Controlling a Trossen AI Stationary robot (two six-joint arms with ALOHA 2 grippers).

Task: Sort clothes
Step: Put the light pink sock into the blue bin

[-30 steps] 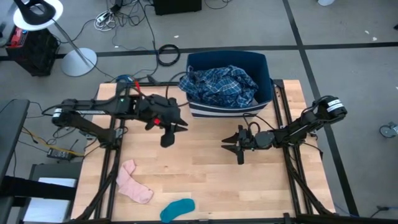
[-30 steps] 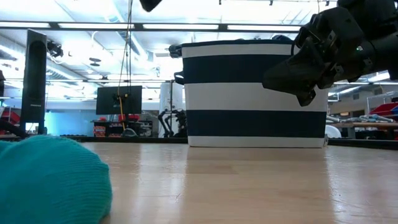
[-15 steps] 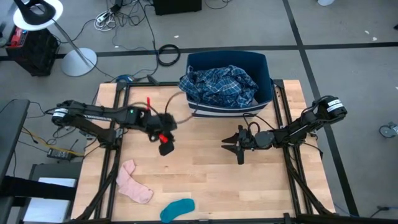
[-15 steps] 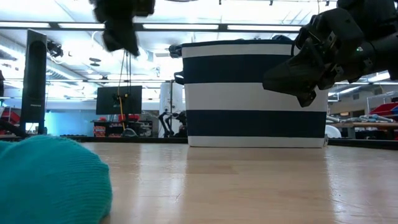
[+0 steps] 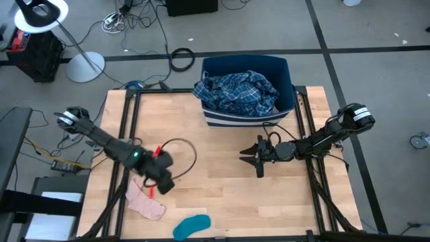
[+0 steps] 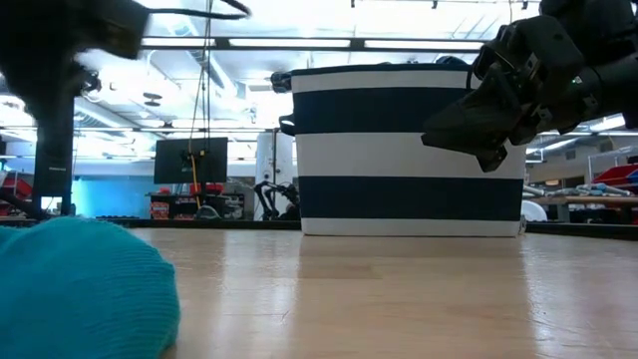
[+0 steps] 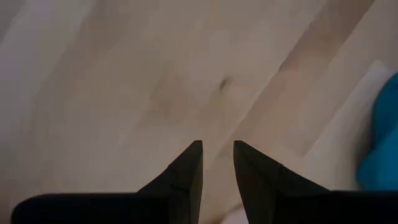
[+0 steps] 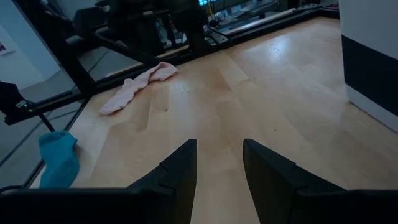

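The left claw [image 5: 163, 183], fingers parted and empty, hangs over the worktop [image 5: 222, 195] beside a pink sock [image 5: 144, 199] near the left edge. A teal sock [image 5: 191, 226] lies at the front edge. The right claw [image 5: 250, 156] waits open mid-worktop; a plaid shirt [image 5: 236, 92] fills the bin [image 5: 289, 81] at the back edge.

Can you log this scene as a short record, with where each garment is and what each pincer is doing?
plaid shirt: piled in the striped bin
pink sock: on the table, near left edge
teal sock: on the table, front edge
left pincer: open, empty, above the table beside the pink sock
right pincer: open, empty, hovering mid-table
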